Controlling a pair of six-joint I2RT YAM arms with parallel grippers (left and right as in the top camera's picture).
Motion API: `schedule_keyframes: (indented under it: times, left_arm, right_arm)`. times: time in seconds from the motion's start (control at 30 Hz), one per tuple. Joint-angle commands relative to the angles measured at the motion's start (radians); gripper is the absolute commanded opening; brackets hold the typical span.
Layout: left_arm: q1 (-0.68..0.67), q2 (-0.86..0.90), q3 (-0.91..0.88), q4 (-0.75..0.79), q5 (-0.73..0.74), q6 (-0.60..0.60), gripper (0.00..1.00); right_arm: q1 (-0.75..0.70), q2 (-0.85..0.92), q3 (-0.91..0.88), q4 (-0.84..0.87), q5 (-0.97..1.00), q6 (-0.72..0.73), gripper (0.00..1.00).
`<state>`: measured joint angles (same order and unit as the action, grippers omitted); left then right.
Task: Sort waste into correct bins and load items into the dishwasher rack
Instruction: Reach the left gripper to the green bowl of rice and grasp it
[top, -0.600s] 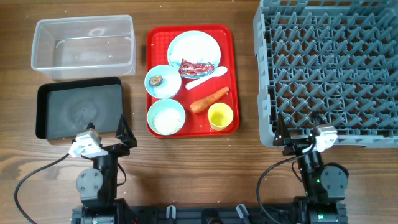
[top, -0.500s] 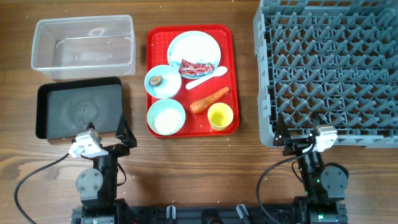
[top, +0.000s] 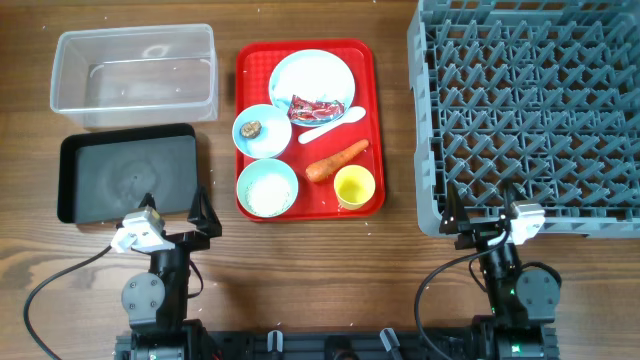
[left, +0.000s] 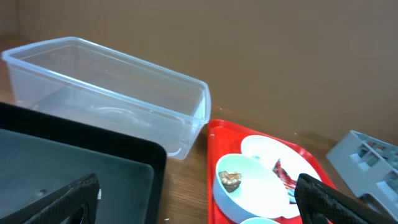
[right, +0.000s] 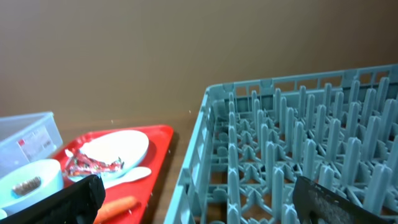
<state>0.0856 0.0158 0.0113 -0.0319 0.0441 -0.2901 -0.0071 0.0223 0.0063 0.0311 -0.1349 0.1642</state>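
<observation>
The left tool (top: 172, 212) is hanging released, jaws wide apart, at the near edge of the desk just beside the black tray (top: 128, 175). The right tool (top: 480, 212) is also gaping and holding nothing, at the near edge under the near-left corner of the dishwasher rack (top: 530, 110), which is filling the desk's right side.

Nothing is sorted yet. The waste and dishes are all sitting on the red tray (top: 372, 120) in the middle of the desk: the wrapper (top: 315, 107) on the plate (top: 310, 75), the spoon (top: 335, 123) touching the plate's near rim, the brown lump (top: 251, 129) in one bowl (top: 272, 140), rice (top: 267, 190) in the other bowl (top: 242, 180), and the carrot (top: 336, 160) lying just beside the yellow cup (top: 354, 186). No tissue is showing. The clear tub (top: 60, 70) is standing at the far-left corner.

The step in hand is probably a first reach for waste. The wrapper looks easiest. The tool should be descending from straight above, jaws straddling the crinkled middle and staying off the spoon. Bowls likely need emptying over a bin before they are racked.
</observation>
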Motion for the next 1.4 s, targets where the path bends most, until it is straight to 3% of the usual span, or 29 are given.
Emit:
schedule_keyframes:
  times: [0.0,0.13,0.23,0.33,0.37,0.47,0.63,0.67,0.7,0.83,0.9,1.0,1.03,1.07,1.23,1.37]
  left_arm:
    - [-0.005,0.019,0.043,0.010,0.106,0.032,1.00]
    - [-0.005,0.264,0.292,-0.075,0.229,0.112,1.00]
    - [-0.005,0.529,0.536,-0.201,0.280,0.130,1.00]
    - [-0.046,0.846,0.870,-0.463,0.323,0.160,1.00]
    - [-0.138,0.998,1.013,-0.617,0.311,0.252,1.00]
    - [-0.348,1.231,1.119,-0.744,0.184,0.261,1.00]
    - [-0.558,1.604,1.119,-0.742,0.182,0.257,1.00]
    - [-0.570,1.669,1.119,-0.749,0.183,0.248,0.98]
    - [-0.571,1.706,1.118,-0.752,0.182,0.222,0.93]
    - [-0.571,1.752,1.118,-0.747,0.076,0.192,0.37]
    - [-0.573,1.753,1.118,-0.739,0.021,0.192,0.19]
    - [-0.589,1.788,1.112,-0.720,-0.005,0.192,0.19]
    - [-0.592,1.812,1.112,-0.718,-0.005,0.192,0.16]
    - [-0.592,1.835,1.112,-0.712,-0.005,0.192,0.04]
    - [-0.591,1.838,1.120,-0.713,0.000,0.131,0.04]
    - [-0.553,1.675,1.242,-0.884,0.058,0.095,0.04]
  right_arm:
    - [0.004,-0.004,0.011,0.087,-0.113,-0.005,1.00]
    - [0.004,0.139,0.190,0.087,-0.191,-0.036,1.00]
    - [0.004,0.359,0.370,0.073,-0.296,-0.089,1.00]
    - [0.004,0.657,0.677,-0.122,-0.366,-0.138,1.00]
    - [0.004,0.783,0.821,-0.262,-0.368,-0.153,1.00]
    - [0.004,1.002,0.998,-0.437,-0.367,-0.216,1.00]
    - [0.004,1.194,1.001,-0.455,-0.369,-0.157,1.00]
    - [0.004,1.216,1.001,-0.467,-0.368,-0.164,0.94]
    - [0.004,1.230,1.001,-0.475,-0.367,-0.164,0.87]
    - [0.004,1.244,1.001,-0.488,-0.352,-0.164,0.73]
    - [0.004,1.245,1.001,-0.488,-0.337,-0.163,0.68]
    - [0.004,1.245,1.001,-0.488,-0.310,-0.161,0.66]
    - [0.004,1.245,1.001,-0.489,-0.308,-0.161,0.66]
    - [0.004,1.245,1.001,-0.490,-0.303,-0.161,0.66]
    - [0.004,1.245,1.001,-0.492,-0.303,-0.161,0.65]
    - [0.004,1.245,1.001,-0.492,-0.303,-0.161,0.65]
